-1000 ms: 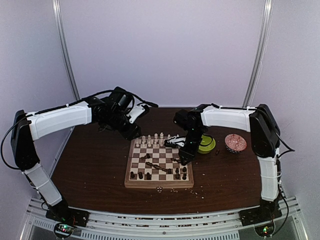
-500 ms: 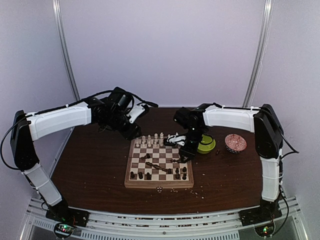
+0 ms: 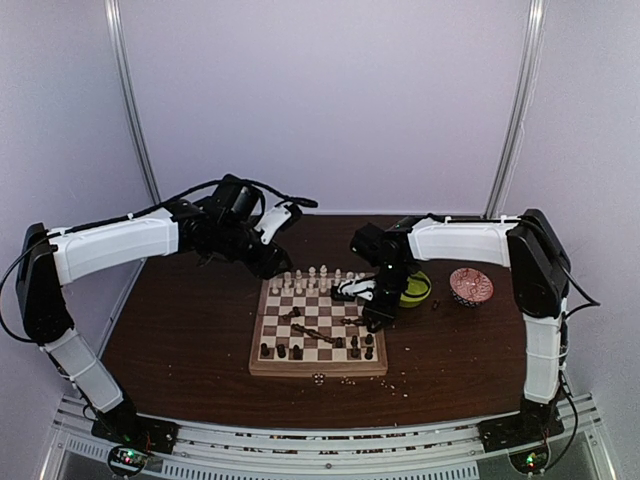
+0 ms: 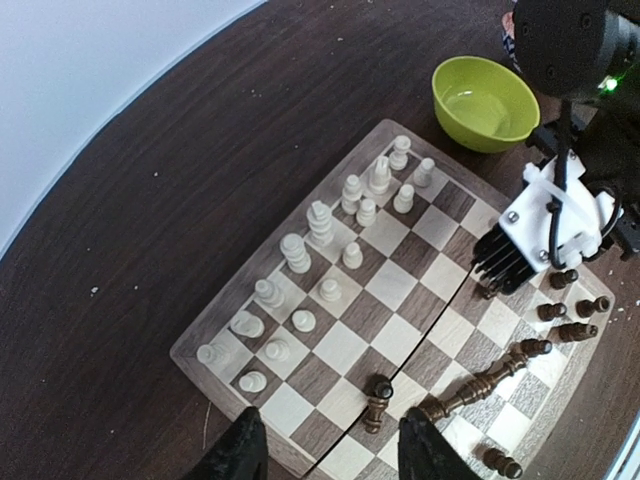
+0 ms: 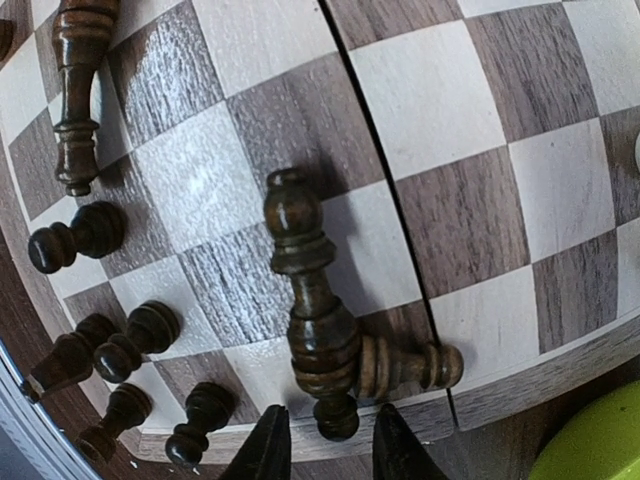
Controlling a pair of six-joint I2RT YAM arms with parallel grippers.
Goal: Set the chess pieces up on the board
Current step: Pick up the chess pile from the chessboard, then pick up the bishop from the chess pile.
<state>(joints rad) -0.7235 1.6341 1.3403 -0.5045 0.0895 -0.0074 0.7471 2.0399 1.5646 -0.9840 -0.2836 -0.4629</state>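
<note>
The board [image 3: 318, 368] lies mid-table. Cream pieces [image 3: 305, 278] stand in two rows along its far edge, also shown in the left wrist view [image 4: 320, 222]. Dark pieces [image 3: 285, 351] stand along the near edge, and several lie toppled mid-board [image 4: 480, 380]. My right gripper [image 3: 374, 318] is low over the board's right edge. Its open jaws [image 5: 328, 445] straddle the end of a lying dark piece [image 5: 305, 290], which rests against another lying dark piece [image 5: 410, 366]. My left gripper [image 3: 272, 265] hovers open and empty above the board's far-left corner [image 4: 325, 450].
A lime-green bowl [image 3: 412, 290] stands just right of the board, close behind my right wrist. A red patterned bowl [image 3: 470, 286] stands further right. Pale crumbs [image 3: 350, 380] lie on the table before the board's near edge. Several dark pawns [image 5: 130, 340] stand beside my right fingers.
My right gripper drew back a little, then came down again at the board's right edge. The left arm shifted slightly. No piece has visibly moved.
</note>
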